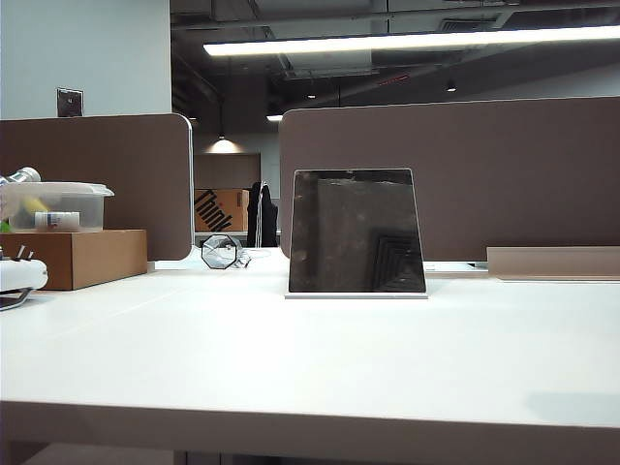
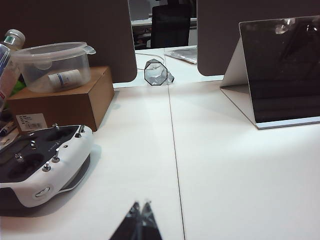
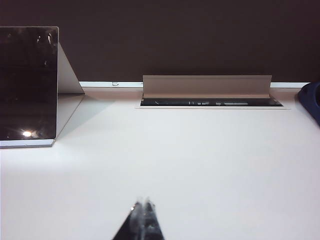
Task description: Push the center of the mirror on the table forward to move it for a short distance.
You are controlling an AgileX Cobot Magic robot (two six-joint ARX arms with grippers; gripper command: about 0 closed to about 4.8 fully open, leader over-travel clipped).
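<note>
White table (image 1: 291,358) carries one mirror (image 1: 356,232), standing ahead of both your grippers and well apart from them. Your left gripper (image 2: 140,207) and right gripper (image 3: 144,204) each show fingertips pressed together, holding nothing.

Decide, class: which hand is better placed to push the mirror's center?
Probably right. The right hand, shut, has bare table between it and the mirror; the left hand, also shut, sits beside a controller.
</note>
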